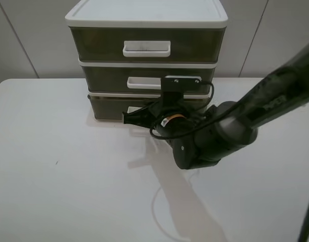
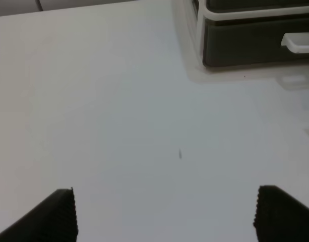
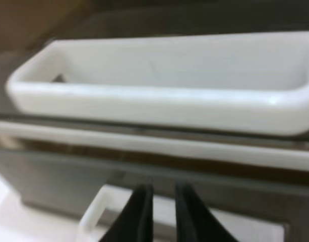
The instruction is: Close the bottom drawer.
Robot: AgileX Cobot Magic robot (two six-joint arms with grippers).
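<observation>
The bottom drawer (image 1: pixel 110 107) is the lowest, smoky brown tier of the white-framed unit, and its front sits close to flush with the frame. My right gripper (image 1: pixel 128 118) reaches across from the right, with its tips at the drawer's white handle (image 1: pixel 135 109). In the right wrist view the two black fingers (image 3: pixel 141 214) stand almost together, right at that handle (image 3: pixel 96 214), below the middle drawer's handle (image 3: pixel 159 85). My left gripper (image 2: pixel 169 217) is open and empty over bare table, with the bottom drawer (image 2: pixel 245 43) far ahead of it.
The drawer unit (image 1: pixel 146 15) stands at the back centre of the white table (image 1: pixel 58 176), against a pale wall. The right arm (image 1: pixel 255 111) stretches diagonally from the right edge. A thin cable (image 1: pixel 159 212) loops in the air around its gripper.
</observation>
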